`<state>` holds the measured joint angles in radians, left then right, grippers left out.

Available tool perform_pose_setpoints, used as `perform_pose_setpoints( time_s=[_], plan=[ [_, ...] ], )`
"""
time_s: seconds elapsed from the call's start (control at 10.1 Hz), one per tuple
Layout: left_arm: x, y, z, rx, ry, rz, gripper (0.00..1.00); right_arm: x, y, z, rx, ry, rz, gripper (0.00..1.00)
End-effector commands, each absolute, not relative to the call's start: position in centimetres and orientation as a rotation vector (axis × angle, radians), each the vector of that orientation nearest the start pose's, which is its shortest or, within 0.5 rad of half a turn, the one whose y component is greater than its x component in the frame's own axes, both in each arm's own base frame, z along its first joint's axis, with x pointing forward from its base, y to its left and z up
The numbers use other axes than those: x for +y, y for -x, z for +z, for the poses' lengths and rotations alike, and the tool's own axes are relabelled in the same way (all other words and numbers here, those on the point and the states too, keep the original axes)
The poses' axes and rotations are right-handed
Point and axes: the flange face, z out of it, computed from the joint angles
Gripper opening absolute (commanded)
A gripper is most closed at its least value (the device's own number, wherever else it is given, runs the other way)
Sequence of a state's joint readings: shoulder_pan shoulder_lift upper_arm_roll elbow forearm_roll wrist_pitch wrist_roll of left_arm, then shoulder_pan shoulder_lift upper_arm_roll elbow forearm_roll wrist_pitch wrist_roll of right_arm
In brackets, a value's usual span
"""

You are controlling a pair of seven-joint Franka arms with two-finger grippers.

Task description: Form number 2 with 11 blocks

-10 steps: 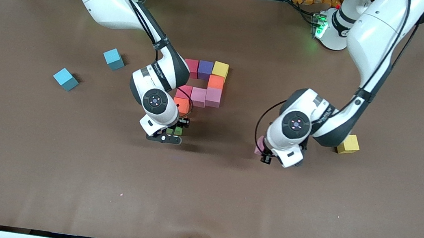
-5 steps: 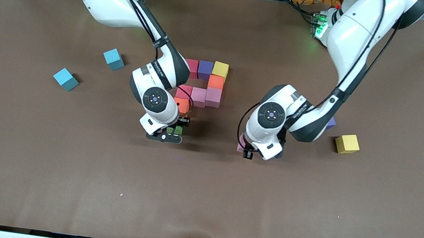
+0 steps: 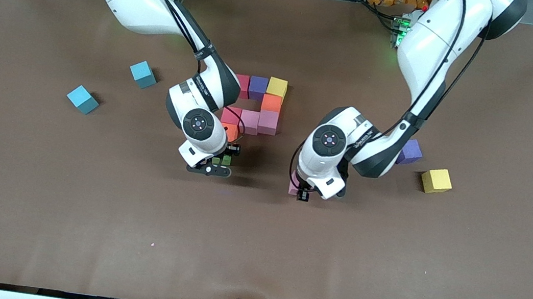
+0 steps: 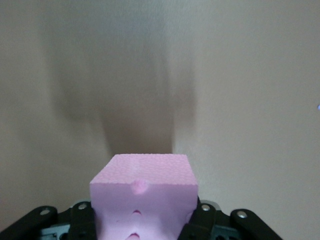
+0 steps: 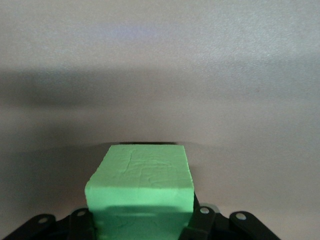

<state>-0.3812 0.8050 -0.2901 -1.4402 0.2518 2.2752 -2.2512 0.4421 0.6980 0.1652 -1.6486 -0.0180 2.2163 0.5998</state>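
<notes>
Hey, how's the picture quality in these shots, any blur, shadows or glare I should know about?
Front view: sharp and evenly lit, soft shadows under both arms, a green glow on the table near the left arm's base. Left wrist view: the pink block is crisp, with a smeared dark shadow on the tabletop past it. Right wrist view: the green block is clear, its lower face shaded, with a broad shadow band.

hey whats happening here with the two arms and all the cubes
Two arms are laying out a figure 2 from foam cubes. The right gripper holds a green block in its jaws, just nearer the camera than the orange block at the end of the partly built shape. The left gripper holds a pink block over bare table toward the left arm's end. A yellow block and a purple block lie loose.
</notes>
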Motion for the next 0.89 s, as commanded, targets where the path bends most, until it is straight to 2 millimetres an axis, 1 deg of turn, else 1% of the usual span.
perform_pose_setpoints(
  time_s=[0.0, 0.1, 0.3, 0.6, 0.7, 0.79],
  plan=[
    [-42.2, -60.4, 22.8, -2.235, 2.315, -0.013, 0.01, 37.4, -55.2, 20.6, 0.033, 3.125, 0.231, 0.21],
    [-42.2, -60.4, 22.7, -2.235, 2.315, -0.012, 0.01, 37.3, -55.2, 20.5, 0.035, 3.127, 0.233, 0.21],
    [-43.2, -59.7, 22.3, -2.212, 2.331, -0.009, 0.01, 37.4, -55.2, 20.4, 0.033, 3.125, 0.232, 0.21],
    [-43.5, -60.0, 22.3, -2.268, 2.305, -0.005, 0.01, 37.4, -55.2, 20.2, 0.035, 3.121, 0.222, 0.24],
    [-43.9, -59.8, 22.0, -2.275, 2.299, 0.0, 0.01, 37.4, -55.2, 20.1, 0.034, 3.122, 0.226, 0.26],
    [-45.5, -58.7, 21.4, -2.248, 2.318, -0.001, 0.01, 37.4, -55.2, 20.1, 0.035, 3.121, 0.224, 0.33]
  ],
)
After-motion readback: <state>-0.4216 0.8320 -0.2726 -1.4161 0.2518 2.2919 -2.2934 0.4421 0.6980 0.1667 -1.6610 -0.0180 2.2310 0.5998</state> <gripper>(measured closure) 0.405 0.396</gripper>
